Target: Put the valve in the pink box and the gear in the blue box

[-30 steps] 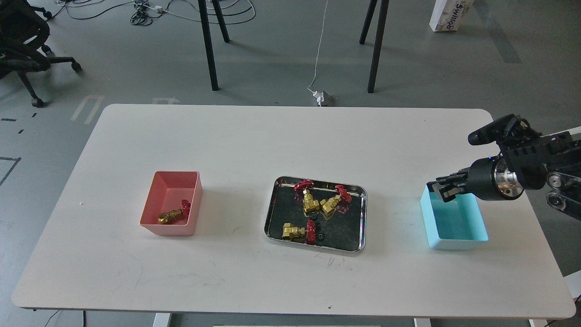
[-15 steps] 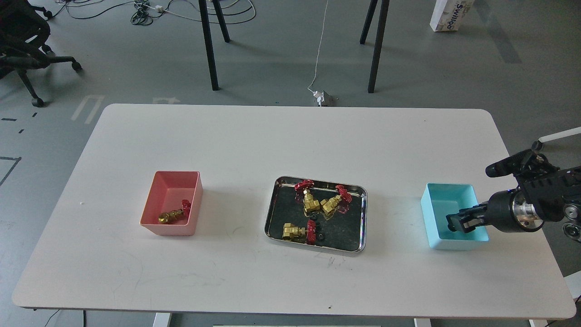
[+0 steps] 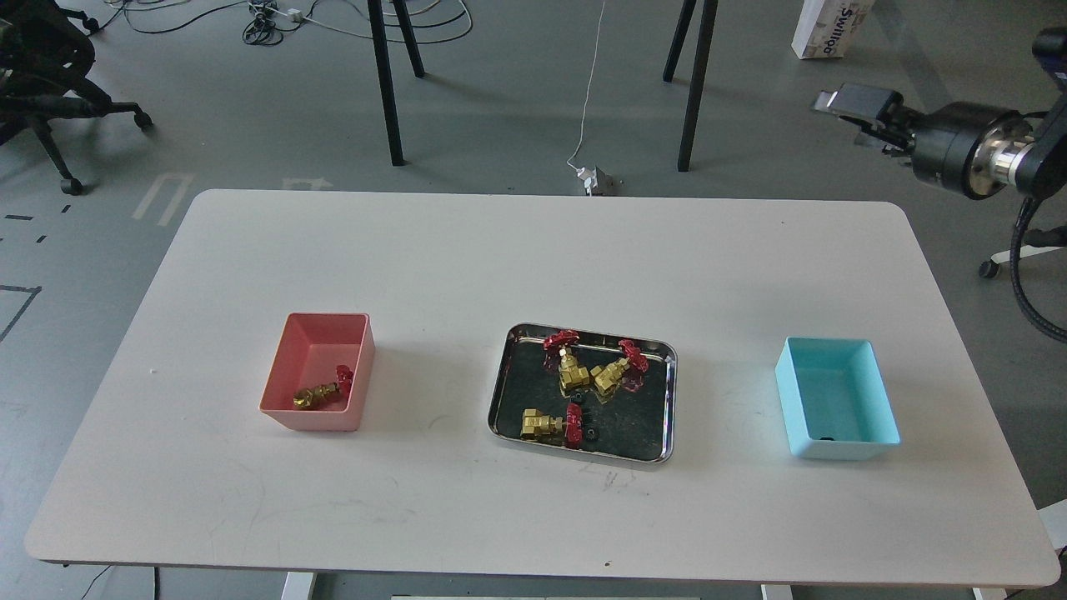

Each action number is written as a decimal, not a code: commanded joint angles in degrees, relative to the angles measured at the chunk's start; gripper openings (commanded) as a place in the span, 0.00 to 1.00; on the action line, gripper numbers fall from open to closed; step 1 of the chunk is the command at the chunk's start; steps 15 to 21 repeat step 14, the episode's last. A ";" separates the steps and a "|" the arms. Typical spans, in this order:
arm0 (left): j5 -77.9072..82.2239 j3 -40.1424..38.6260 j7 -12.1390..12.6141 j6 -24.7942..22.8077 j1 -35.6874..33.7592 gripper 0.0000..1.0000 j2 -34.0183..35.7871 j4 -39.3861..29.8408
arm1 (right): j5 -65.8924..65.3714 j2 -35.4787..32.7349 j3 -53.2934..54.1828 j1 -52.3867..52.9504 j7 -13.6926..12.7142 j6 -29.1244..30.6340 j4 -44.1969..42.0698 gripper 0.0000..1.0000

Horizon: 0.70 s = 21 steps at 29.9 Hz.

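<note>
The pink box [image 3: 286, 367] stands on the left of the table with one brass valve [image 3: 317, 393] with a red handwheel lying inside. The blue box [image 3: 884, 392] stands on the right with a tiny black gear [image 3: 827, 437] at its near end. A steel tray [image 3: 517, 346] in the middle holds three more valves [image 3: 540, 424] and a few black gears [image 3: 591, 434]. My right gripper [image 3: 846, 104] is raised high beyond the table's far right corner, far from the blue box; its fingers cannot be told apart. My left gripper is out of view.
The white table [image 3: 467, 267] has rounded corners. Black table legs [image 3: 385, 83], cables and a white carton [image 3: 825, 29] are on the floor behind it. An office chair [image 3: 42, 75] stands at the far left.
My right gripper dipped into the near end of the blue box, then rose up and away to the far right. A small black gear now lies in the blue box.
</note>
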 commanded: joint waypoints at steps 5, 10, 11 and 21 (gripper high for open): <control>0.02 0.24 0.65 -0.06 -0.51 0.91 -1.86 0.00 | 16.09 9.13 0.86 14.95 -5.11 -22.78 -24.61 0.89; -0.15 0.15 -0.23 -0.23 -0.34 0.91 -1.86 0.00 | 16.63 11.60 -1.60 18.93 -4.93 -23.23 -33.53 0.98; -0.16 0.15 -0.23 -0.23 -0.34 0.91 -1.95 0.00 | 16.63 11.60 -2.13 18.93 -4.93 -23.58 -33.44 0.99; -0.16 0.15 -0.23 -0.32 -0.34 0.91 -2.04 0.00 | 16.72 11.43 -3.98 18.84 -4.41 -22.97 -33.09 0.99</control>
